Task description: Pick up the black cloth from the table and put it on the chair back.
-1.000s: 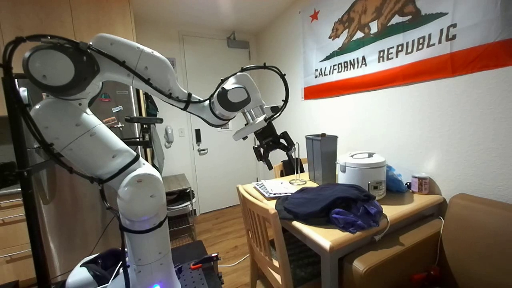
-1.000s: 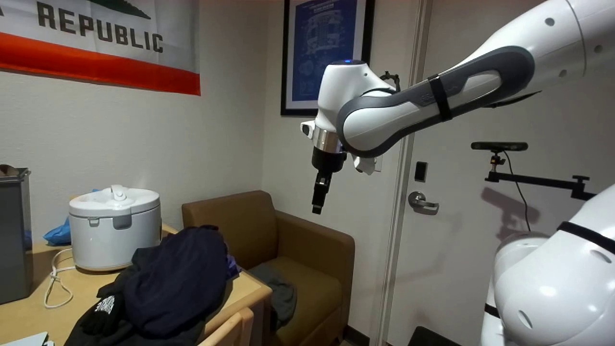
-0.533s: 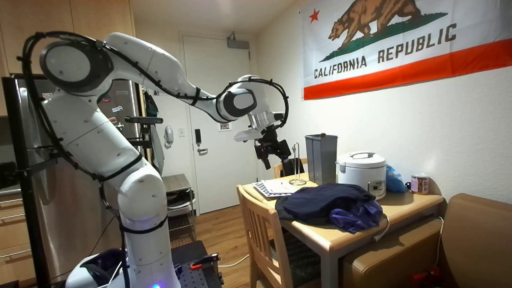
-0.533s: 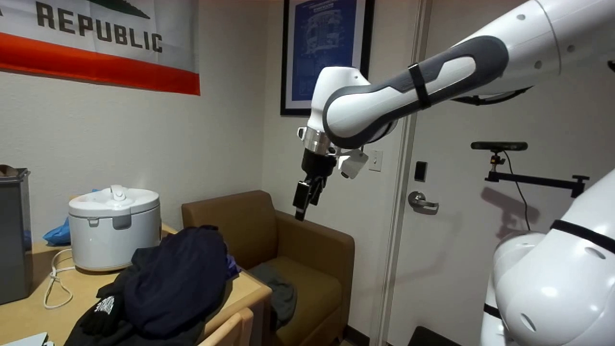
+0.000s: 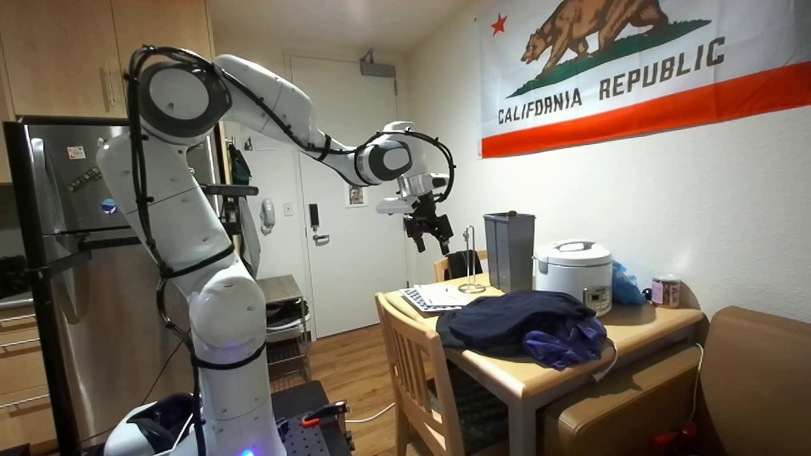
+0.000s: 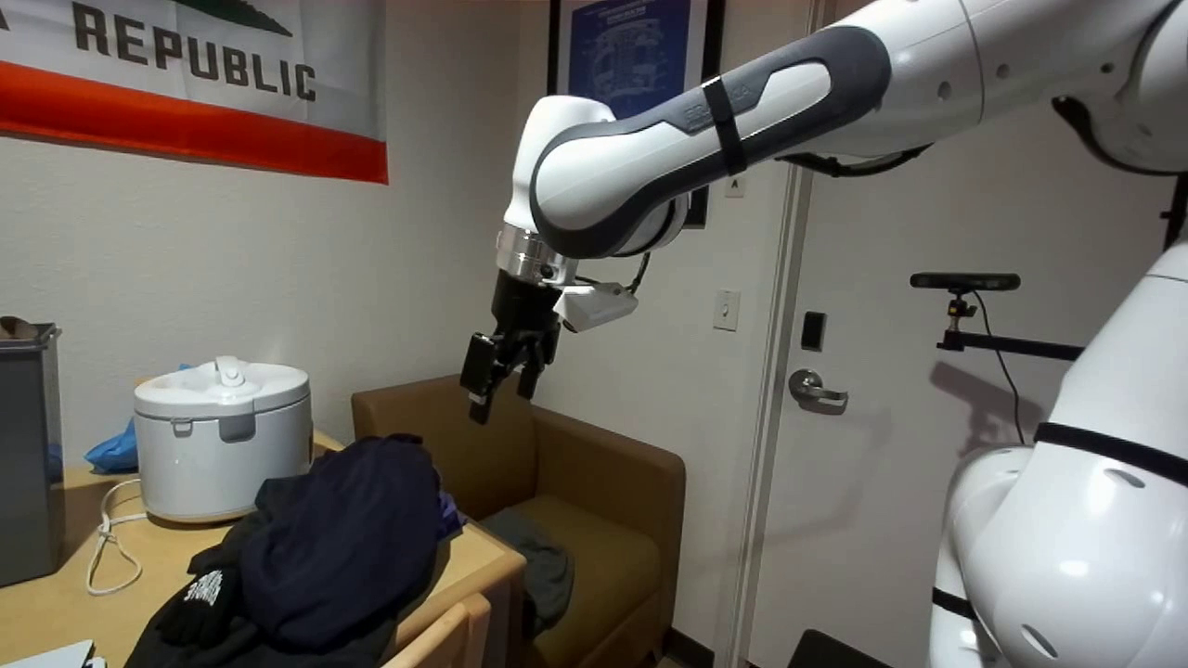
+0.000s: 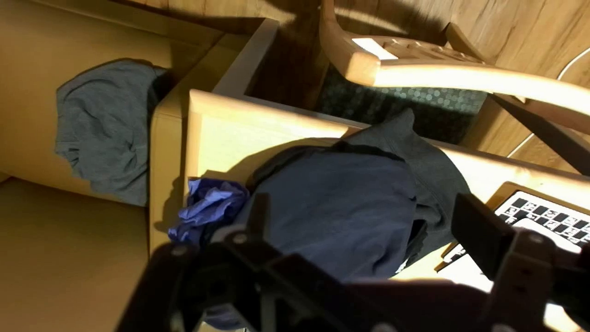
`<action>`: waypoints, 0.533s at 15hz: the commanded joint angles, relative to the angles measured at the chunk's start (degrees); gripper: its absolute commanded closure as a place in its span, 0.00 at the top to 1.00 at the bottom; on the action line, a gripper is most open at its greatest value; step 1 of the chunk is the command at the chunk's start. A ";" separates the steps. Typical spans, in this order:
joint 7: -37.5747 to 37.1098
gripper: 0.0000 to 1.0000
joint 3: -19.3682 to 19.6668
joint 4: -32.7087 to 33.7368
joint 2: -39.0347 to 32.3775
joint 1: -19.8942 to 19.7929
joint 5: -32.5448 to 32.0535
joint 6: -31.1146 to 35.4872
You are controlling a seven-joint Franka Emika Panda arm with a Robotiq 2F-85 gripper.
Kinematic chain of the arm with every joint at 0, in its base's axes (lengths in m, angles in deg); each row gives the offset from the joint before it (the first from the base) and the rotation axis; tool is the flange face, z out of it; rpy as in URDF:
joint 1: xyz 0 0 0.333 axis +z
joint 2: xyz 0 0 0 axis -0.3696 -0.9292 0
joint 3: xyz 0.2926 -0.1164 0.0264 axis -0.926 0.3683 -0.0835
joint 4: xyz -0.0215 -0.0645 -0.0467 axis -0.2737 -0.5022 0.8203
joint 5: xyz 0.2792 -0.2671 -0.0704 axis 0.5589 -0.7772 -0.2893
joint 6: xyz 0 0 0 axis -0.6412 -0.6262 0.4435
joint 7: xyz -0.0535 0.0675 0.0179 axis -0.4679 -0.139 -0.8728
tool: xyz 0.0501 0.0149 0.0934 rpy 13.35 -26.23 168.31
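Observation:
A dark heap of cloth, navy over black, lies on the table; the cloth shows in both exterior views and in the wrist view. A purple part sits at one end of it. The wooden chair back stands close beside the table edge and the cloth; it also shows in the wrist view. My gripper is open and empty, in the air above table height and apart from the cloth; it also shows in an exterior view. In the wrist view its fingers stand wide apart over the cloth.
A white rice cooker, a grey bin, a thin metal stand and papers stand or lie on the table. A brown couch with a grey cloth is beside it. Another chair is behind the table.
The arm has swung, carrying the gripper left toward the table and couch in an exterior view. The gripper has also turned and stays open. The cloth and chair have not moved.

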 commanded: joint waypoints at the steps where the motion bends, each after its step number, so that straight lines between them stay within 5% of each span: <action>1: 0.13 1.00 0.04 0.02 0.09 -0.40 0.12 -0.18; 8: -10.33 1.00 -3.07 6.44 -9.83 1.54 7.71 3.65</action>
